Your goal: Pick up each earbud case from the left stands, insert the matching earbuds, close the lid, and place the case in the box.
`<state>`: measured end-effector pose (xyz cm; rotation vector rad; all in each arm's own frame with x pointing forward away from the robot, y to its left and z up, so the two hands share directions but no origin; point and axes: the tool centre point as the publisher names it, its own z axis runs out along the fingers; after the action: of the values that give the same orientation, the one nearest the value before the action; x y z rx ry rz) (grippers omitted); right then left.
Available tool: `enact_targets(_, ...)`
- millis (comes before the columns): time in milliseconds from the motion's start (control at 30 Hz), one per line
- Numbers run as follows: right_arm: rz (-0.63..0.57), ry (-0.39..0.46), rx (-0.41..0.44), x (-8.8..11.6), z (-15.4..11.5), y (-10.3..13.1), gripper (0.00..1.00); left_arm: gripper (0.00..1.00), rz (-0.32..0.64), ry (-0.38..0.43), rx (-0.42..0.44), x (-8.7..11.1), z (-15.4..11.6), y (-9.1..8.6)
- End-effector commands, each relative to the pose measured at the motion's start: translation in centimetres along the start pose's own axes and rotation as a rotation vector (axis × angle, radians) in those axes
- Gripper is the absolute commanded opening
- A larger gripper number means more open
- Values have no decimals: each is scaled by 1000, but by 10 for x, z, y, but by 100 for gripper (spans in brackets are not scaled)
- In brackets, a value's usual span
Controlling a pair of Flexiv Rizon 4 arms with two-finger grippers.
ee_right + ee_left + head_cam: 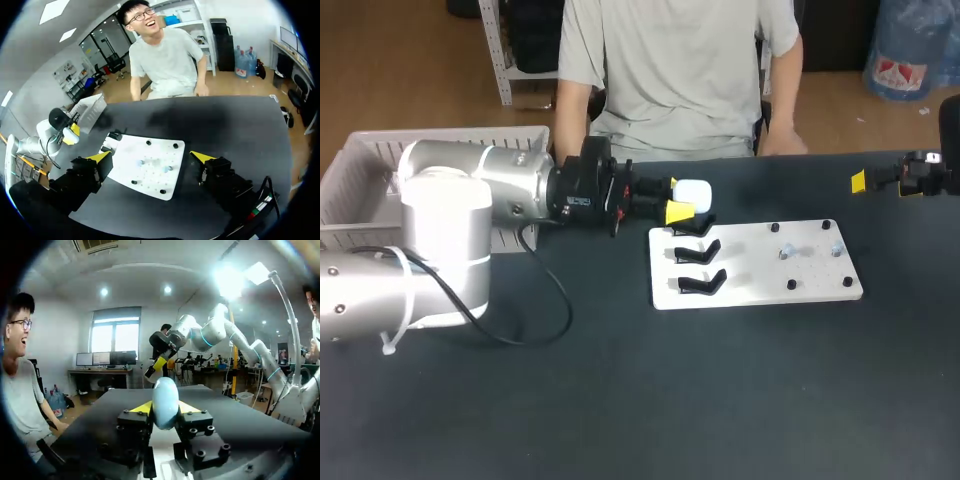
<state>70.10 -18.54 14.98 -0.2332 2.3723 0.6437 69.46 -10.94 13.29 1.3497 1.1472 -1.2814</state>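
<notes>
The white earbud case (692, 192) is pinched by the fingers of the left gripper (680, 198) just above the black stands (698, 268), in the middle of the frame. The right gripper (887, 184) is spread wide and empty at the right edge. The earbuds (787, 252) on the white board (750, 285) are not yet inserted; closing and boxing are left.

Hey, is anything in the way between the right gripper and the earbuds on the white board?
Nothing visible. The right gripper is open, off the white board, with only bare tabletop and board between it and the earbuds. Small black pegs stand beside them.
</notes>
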Motion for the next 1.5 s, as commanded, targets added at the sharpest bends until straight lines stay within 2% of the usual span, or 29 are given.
enact_targets(33,-1,0,1,0,-1,0,100,0,0,10,-218,0,5,-10)
enact_targets(167,-1,0,1,0,-1,0,100,0,1,36,-241,-2,11,-14)
enact_targets(1000,-1,0,1,0,-1,0,100,0,1,36,-241,-2,11,-14)
enact_targets(1233,-58,10,-54,30,6,55,100,0,-2,19,-236,-8,7,-18)
enact_targets(1500,-87,27,-100,56,3,97,100,0,-23,-15,-206,-10,7,-27)
